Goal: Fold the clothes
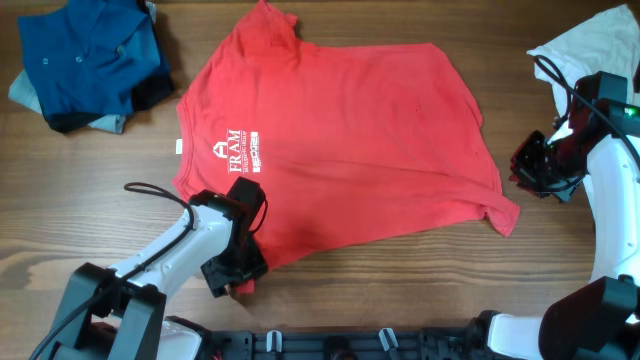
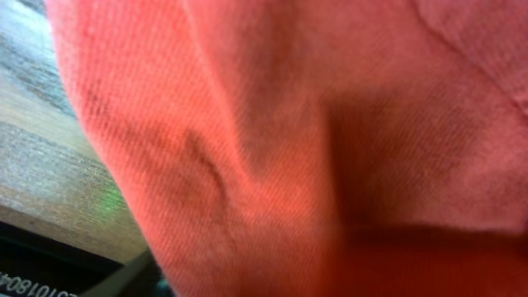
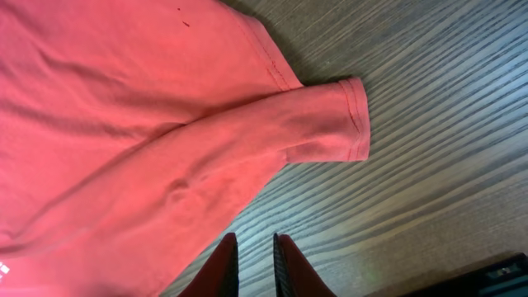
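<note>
A red T-shirt point(image 1: 340, 130) with white chest print lies spread flat on the wooden table, print at the left, sleeves at the top and the lower left. My left gripper point(image 1: 238, 272) sits on its lower left corner. The left wrist view is filled with red T-shirt cloth point(image 2: 330, 124), which hides the fingers, and the gripper is still closing on the fabric. My right gripper point(image 1: 530, 165) hovers off the shirt's right edge. Its red fingers point(image 3: 227, 260) stand almost together with nothing between them, over bare wood just short of the red T-shirt's bottom hem.
A heap of dark blue buttoned shirts point(image 1: 90, 55) lies at the back left corner. A white top point(image 1: 600, 45) sits at the back right, behind the right arm. Bare wood point(image 3: 412, 190) surrounds the hem corner.
</note>
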Motion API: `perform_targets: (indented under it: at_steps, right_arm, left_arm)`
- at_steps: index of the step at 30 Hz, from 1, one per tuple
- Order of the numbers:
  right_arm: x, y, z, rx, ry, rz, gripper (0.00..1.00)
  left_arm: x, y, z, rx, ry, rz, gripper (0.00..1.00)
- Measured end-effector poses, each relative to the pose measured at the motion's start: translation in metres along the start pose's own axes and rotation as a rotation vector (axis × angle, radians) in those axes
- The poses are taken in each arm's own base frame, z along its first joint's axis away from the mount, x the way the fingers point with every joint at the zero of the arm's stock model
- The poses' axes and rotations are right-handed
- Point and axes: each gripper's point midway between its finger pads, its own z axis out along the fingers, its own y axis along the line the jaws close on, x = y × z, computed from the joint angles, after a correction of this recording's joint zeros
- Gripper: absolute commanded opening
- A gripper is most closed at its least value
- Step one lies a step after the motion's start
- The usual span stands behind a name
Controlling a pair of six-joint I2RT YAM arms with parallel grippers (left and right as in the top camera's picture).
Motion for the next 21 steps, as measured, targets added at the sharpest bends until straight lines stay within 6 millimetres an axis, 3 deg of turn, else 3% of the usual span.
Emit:
perform_targets:
  at_steps: [4, 9, 14, 21]
  right_arm:
    - [0.000, 0.000, 0.000, 0.000, 0.001, -0.004, 0.15]
    - [0.001, 0.000, 0.000, -0.002, 0.004, -0.006, 0.15]
    - [0.002, 0.000, 0.000, -0.001, 0.008, -0.006, 0.18]
    - [0.003, 0.000, 0.000, -0.002, 0.012, -0.009, 0.19]
  left_arm:
    - [0.000, 0.000, 0.000, 0.001, -0.001, 0.000, 0.04]
    - [0.003, 0.004, 0.000, -0.014, 0.012, -0.005, 0.04]
    - [0.022, 0.025, -0.007, -0.107, 0.091, -0.017, 0.04]
    - [0.026, 0.023, -0.049, -0.142, 0.122, -0.022, 0.04]
